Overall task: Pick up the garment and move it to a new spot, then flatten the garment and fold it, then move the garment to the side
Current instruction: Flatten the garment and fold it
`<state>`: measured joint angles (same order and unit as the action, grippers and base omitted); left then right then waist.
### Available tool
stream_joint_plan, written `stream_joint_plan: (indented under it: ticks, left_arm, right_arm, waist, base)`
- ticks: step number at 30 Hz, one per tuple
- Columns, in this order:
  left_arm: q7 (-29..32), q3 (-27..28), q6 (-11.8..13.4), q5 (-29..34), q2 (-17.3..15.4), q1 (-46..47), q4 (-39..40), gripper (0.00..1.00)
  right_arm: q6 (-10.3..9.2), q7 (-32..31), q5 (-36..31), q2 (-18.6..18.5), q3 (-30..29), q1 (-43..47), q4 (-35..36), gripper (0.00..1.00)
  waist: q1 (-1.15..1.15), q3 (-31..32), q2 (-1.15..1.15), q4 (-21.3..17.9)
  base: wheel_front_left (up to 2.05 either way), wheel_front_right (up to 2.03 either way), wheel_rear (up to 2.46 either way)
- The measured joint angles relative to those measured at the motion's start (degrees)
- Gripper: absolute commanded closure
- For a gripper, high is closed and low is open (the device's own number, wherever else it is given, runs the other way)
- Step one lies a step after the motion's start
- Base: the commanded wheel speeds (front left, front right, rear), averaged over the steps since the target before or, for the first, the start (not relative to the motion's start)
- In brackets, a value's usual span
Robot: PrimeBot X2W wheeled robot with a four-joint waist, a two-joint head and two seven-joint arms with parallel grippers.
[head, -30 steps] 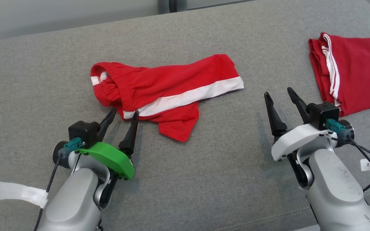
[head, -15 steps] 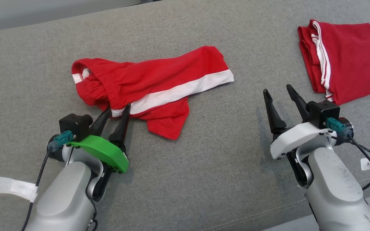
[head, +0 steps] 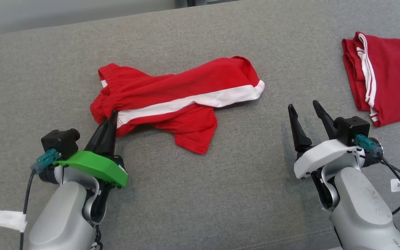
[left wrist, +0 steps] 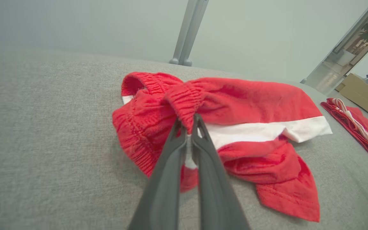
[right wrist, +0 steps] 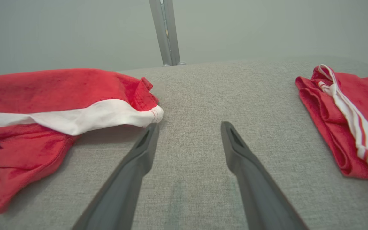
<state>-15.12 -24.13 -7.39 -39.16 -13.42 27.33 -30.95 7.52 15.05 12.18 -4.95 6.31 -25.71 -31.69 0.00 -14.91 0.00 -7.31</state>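
Head view: the left gripper [head: 112,114], fingers pressed together, pinches the waistband [head: 103,104] of the red shorts [head: 186,90] at their near-left corner, on the grey cushion [head: 200,194].

Left wrist view: the bite looks thin, so a lift could slip it.

Right wrist view: the right gripper [right wrist: 189,125] hangs spread and empty. Dragging right could ruck the folded garment [right wrist: 334,121].

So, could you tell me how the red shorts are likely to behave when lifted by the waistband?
Probably floppy: the shorts lie in soft creases, so they should hang and trail from the left gripper, shut on the bunched waistband. Likely light, as the cloth looks thin. They may drag rather than slide on the textured grey cushion.
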Motion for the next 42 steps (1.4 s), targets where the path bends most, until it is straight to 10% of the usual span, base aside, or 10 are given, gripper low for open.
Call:
stream_joint_plan:
  ticks: [12,15,19,38,41,42]
  left_arm:
    - [0.0,1.4,0.0,-0.4,-1.8,-0.1,-7.4,0.99]
    - [0.0,1.9,0.0,-0.1,-1.6,1.3,-9.0,0.66]
    - [0.0,1.9,0.0,0.6,-0.9,2.6,-10.5,1.0]
    - [0.0,-0.4,0.0,2.3,2.0,4.6,-10.2,1.0]
    - [0.0,-1.0,0.0,2.4,2.4,4.8,-10.0,1.0]
    - [0.0,-1.2,0.0,2.5,2.6,4.8,-9.9,1.0]
  right_arm:
    - [0.0,0.0,1.8,-0.2,3.8,-1.3,-1.1,0.0]
    - [0.0,0.0,3.0,-1.0,6.2,-2.9,-2.1,0.0]
    - [0.0,0.0,4.9,-1.5,9.8,-4.9,-3.9,0.0]
    - [0.0,0.0,10.0,-3.1,20.4,-13.8,-13.4,0.0]
    - [0.0,0.0,9.9,-3.0,20.5,-15.4,-15.8,0.44]
    - [0.0,0.0,9.9,-2.9,20.4,-15.9,-16.4,0.44]
  waist:
    - [-0.01,0.7,0.0,5.0]
    - [-0.01,0.1,0.0,5.3]
    - [0.0,-0.6,0.0,5.5]
    - [0.0,-2.9,0.0,9.2]
    - [-0.01,-3.1,0.0,10.0]
    - [0.0,-3.2,0.0,10.2]
  base:
    - [0.0,0.0,0.0]
    - [0.0,0.0,0.0]
    - [0.0,0.0,0.0]
    - [0.0,0.0,0.0]
    - [0.0,0.0,0.0]
    - [0.0,0.0,0.0]
